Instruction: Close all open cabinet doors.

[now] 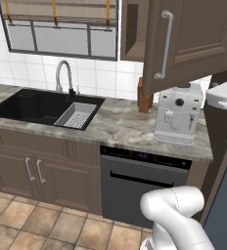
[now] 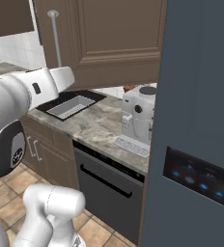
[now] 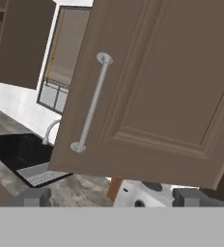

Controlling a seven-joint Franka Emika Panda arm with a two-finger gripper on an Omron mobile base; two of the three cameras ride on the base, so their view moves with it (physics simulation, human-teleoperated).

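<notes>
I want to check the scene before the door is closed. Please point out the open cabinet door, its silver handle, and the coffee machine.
open cabinet door (image 1: 203, 39): left base view, on its recessed panel.
silver handle (image 3: 91, 103): hand view, middle of the bar.
coffee machine (image 1: 178, 114): left base view, on its white front.

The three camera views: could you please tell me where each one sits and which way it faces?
Left base view: behind the arm's left, looking down at sink, coffee machine and open cabinet door; white arm lower right.
Right base view: behind its right, facing door and fridge; arm at left.
Hand view: on the hand, facing the door; finger tips below.
All share the door.
</notes>
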